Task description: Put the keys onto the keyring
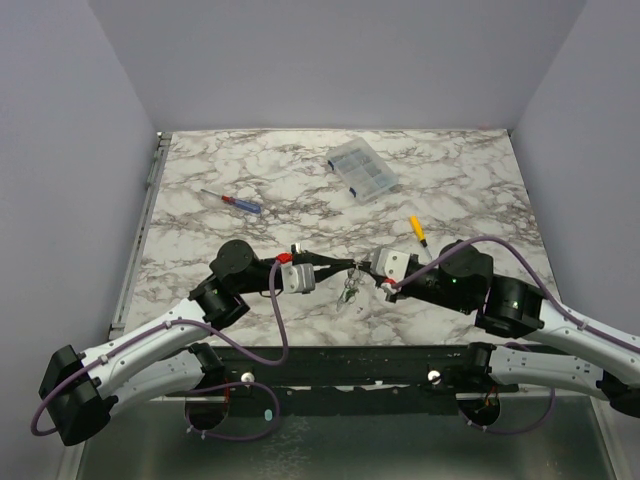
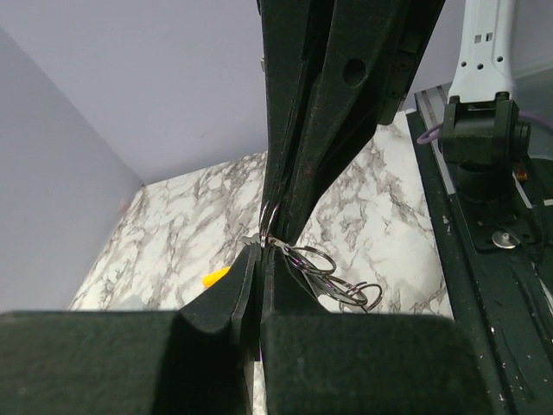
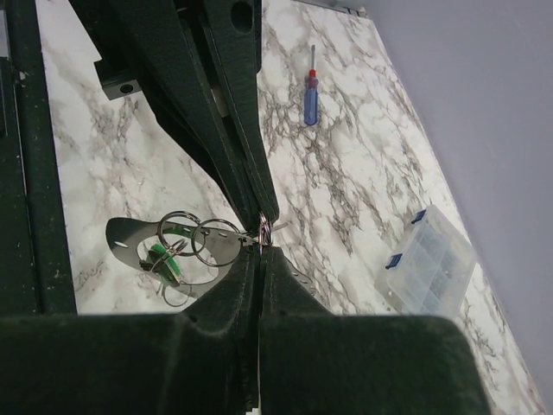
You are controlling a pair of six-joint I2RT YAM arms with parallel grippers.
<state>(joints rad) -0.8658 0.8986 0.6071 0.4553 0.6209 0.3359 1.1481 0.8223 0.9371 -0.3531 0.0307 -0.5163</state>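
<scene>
Left gripper (image 1: 343,267) and right gripper (image 1: 362,268) clamped one thin silvery keyring (image 3: 265,232) — small metal keys (image 1: 348,292) dangling. A clear plastic box (image 1: 361,170) lay upper centre.

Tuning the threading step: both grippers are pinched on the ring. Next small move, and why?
Probably a slight pull apart by the right gripper while the left gripper holds. Both pinch the same ring tip to tip, and the keys dangle beside it; the coil likely must gap first.
</scene>
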